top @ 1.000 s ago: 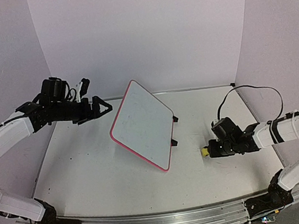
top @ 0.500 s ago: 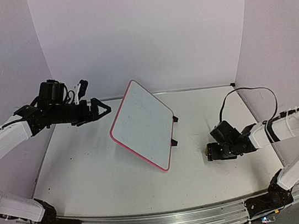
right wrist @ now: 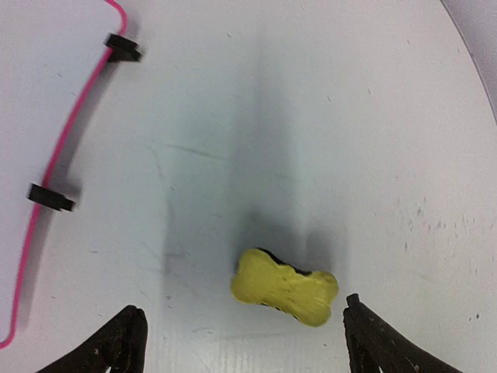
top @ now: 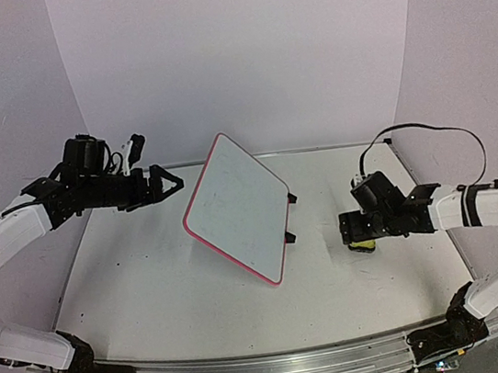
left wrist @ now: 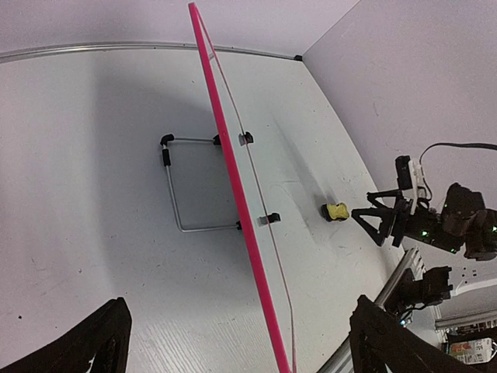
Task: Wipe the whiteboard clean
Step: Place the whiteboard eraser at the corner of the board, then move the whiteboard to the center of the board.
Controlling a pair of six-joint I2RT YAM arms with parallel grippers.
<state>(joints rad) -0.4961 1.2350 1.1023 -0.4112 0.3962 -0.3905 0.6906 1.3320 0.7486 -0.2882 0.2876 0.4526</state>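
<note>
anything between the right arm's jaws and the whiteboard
Only the small yellow block, lying on the table just ahead of the open right jaws. Beyond it, nothing visible but bare table up to the whiteboard.

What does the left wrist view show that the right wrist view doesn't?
Only the left wrist view: the whiteboard edge-on with its wire stand, and the right end effector seen from outside. Only the right wrist view: the yellow block close up, lying free on the table between that end effector's open fingers. Both: the yellow block, the whiteboard's pink frame and black clips.
</note>
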